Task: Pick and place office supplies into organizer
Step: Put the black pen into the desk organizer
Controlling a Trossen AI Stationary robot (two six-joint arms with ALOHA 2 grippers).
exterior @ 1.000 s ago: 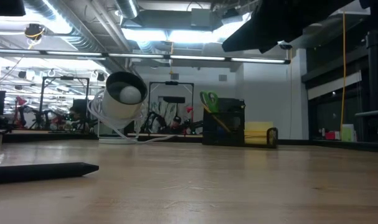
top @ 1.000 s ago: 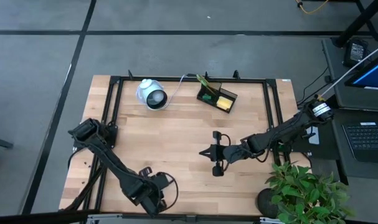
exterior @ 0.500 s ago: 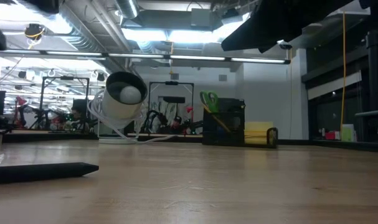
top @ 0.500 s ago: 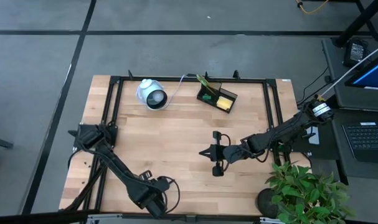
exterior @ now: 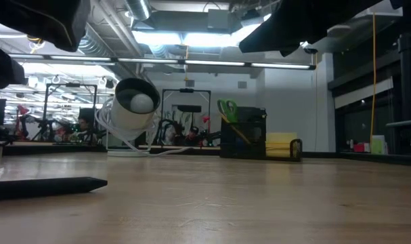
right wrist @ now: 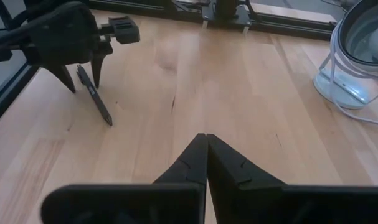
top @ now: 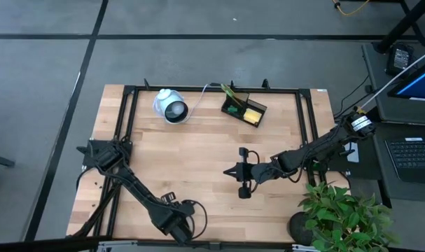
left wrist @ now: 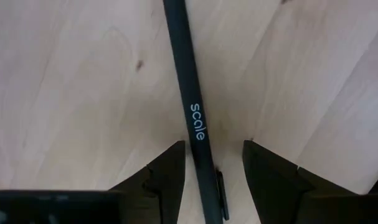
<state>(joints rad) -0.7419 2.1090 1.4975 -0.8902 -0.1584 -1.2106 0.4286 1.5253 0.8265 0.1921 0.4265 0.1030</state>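
One black pen [left wrist: 190,106] lies flat on the pale wood worktop [top: 198,157] near its front edge, between the left gripper's [left wrist: 213,167] spread fingers. Right gripper [right wrist: 206,155] shut mid-worktop. Organizer [top: 244,107] at back edge; lab room behind.

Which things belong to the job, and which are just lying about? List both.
Job: pen, straddled by the open left claw; organizer, holding scissors and sticky pad.
Lying about: white round device, plant, laptop; the shut right claw waits mid-table.
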